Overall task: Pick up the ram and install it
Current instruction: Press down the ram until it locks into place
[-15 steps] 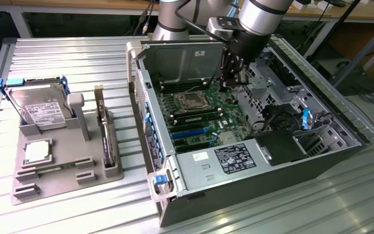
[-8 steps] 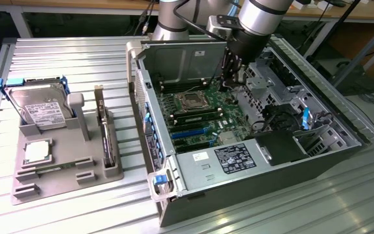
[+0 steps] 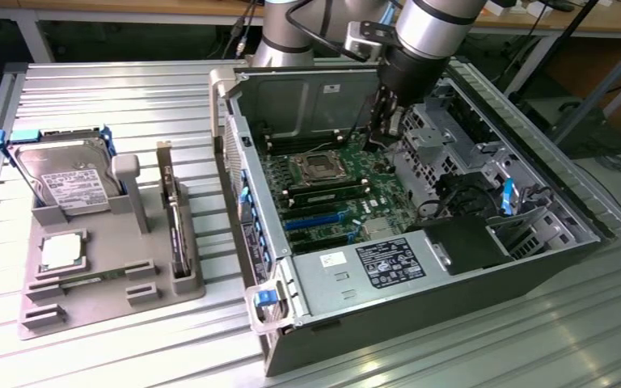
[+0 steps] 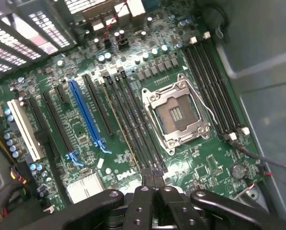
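Ribbed metal tabletop [image 3: 127, 89] runs under everything, and at the exterior view's left you have the grey tray [image 3: 106, 303] with the hard drive [image 3: 68, 182] standing in it, well apart from the work. Moving right, the open computer case [image 3: 419, 267] lies on its side with the arm reaching down into it. The ram [image 3: 327, 192] looks to be already standing in a slot just beside the empty processor socket [image 4: 176, 115]; from the wrist you see it edge-on as a thin line [image 4: 126, 134]. Your gripper [image 4: 154, 178] has its fingers pressed fully together, gripping nothing, and its tips sit over the near end of those slots. The risk, as I judge it, is uneven seating: pressure at one end alone could tilt the stick and leave the far latch unclipped. Closed tips could also slide off the narrow edge onto the board, or toward the socket's bare contacts.
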Available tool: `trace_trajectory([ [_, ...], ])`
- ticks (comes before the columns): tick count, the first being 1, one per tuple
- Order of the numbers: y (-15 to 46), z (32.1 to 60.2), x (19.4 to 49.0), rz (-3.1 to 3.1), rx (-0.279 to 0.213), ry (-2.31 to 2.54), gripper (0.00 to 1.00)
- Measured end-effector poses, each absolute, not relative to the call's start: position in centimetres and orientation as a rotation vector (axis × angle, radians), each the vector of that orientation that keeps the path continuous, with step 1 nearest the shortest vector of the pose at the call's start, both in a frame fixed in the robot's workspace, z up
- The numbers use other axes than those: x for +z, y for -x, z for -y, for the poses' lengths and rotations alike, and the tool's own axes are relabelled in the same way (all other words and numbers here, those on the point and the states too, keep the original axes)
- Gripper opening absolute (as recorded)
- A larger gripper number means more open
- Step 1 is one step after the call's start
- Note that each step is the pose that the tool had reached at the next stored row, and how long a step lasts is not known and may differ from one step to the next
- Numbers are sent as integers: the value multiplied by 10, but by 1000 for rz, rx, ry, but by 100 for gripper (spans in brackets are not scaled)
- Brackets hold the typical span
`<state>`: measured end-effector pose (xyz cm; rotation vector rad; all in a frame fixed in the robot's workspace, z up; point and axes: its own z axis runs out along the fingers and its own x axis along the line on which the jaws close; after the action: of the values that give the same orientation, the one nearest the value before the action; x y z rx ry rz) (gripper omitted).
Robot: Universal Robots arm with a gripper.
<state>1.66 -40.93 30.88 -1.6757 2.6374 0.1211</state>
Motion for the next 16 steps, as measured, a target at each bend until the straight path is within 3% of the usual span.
trace_trajectory([
  [16,-17,409,309,-2859,116,1232,10],
])
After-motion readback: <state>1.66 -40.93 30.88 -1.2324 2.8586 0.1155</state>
